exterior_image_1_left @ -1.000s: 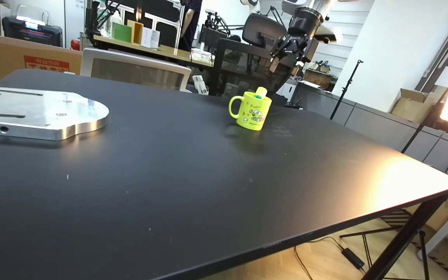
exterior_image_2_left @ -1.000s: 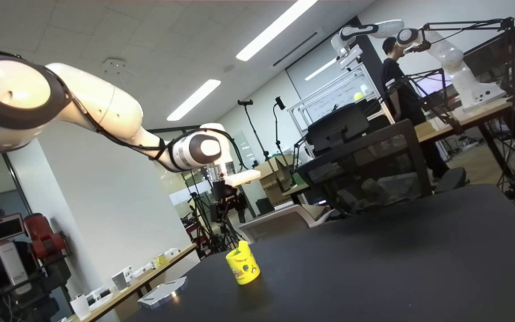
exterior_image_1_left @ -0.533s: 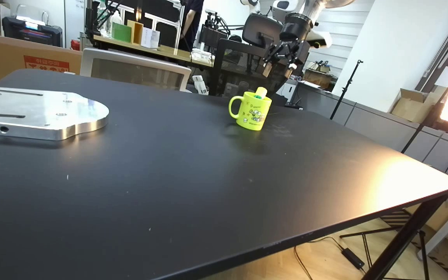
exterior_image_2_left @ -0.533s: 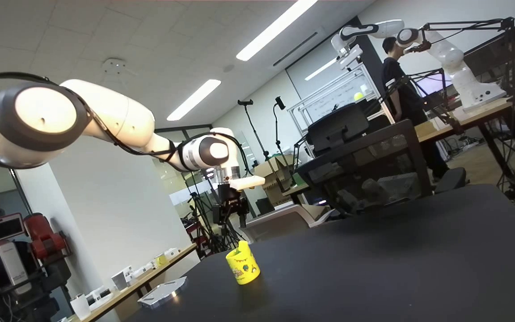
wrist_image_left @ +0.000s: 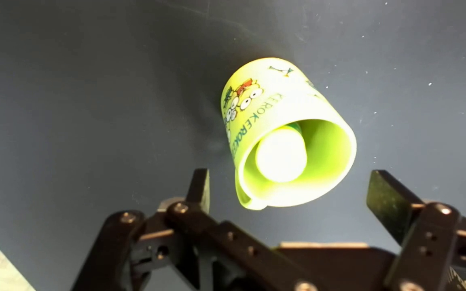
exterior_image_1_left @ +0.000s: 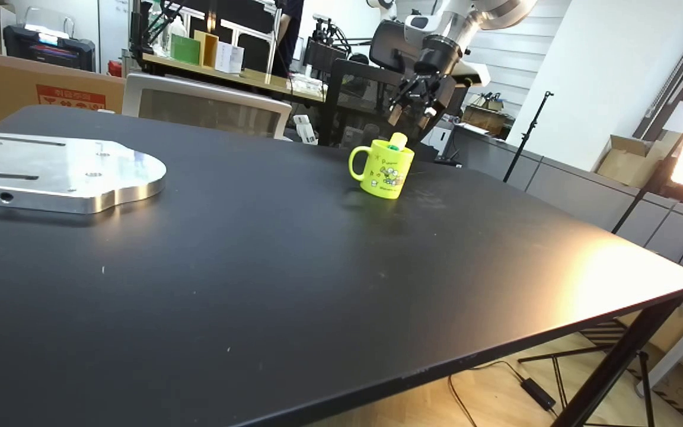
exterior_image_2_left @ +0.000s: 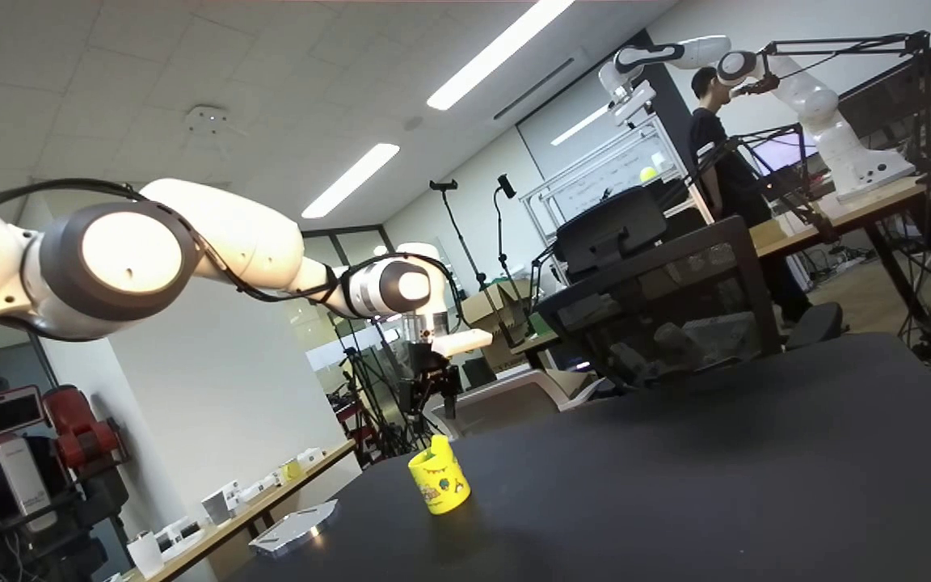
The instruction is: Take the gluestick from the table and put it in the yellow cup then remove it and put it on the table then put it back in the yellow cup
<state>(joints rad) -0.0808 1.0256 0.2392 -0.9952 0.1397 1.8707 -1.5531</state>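
The yellow cup stands upright on the black table (exterior_image_1_left: pixel 258 284) in both exterior views (exterior_image_1_left: pixel 384 172) (exterior_image_2_left: pixel 443 487). The gluestick is inside the cup, and its pale end sticks up above the rim in both exterior views (exterior_image_1_left: pixel 398 140) (exterior_image_2_left: pixel 440 443). In the wrist view the cup (wrist_image_left: pixel 273 95) is seen from above, with the gluestick's pale end (wrist_image_left: pixel 281 155) against one side of it. The green body is mostly hidden in the cup. My gripper (wrist_image_left: pixel 289 178) is open and empty, above the cup and apart from it. It also shows in both exterior views (exterior_image_1_left: pixel 409 118) (exterior_image_2_left: pixel 431 404).
A flat silver metal plate (exterior_image_1_left: pixel 63 175) lies on the table; it also shows in an exterior view (exterior_image_2_left: pixel 294 527). A light-framed chair (exterior_image_1_left: pixel 211 107) stands at the table's edge. A black mesh chair (exterior_image_2_left: pixel 676 299) stands beside the table.
My open gripper has moved down and toward the cup: leftward and lower in an exterior view, rightward and lower in an exterior view. The cup and gluestick have not moved.
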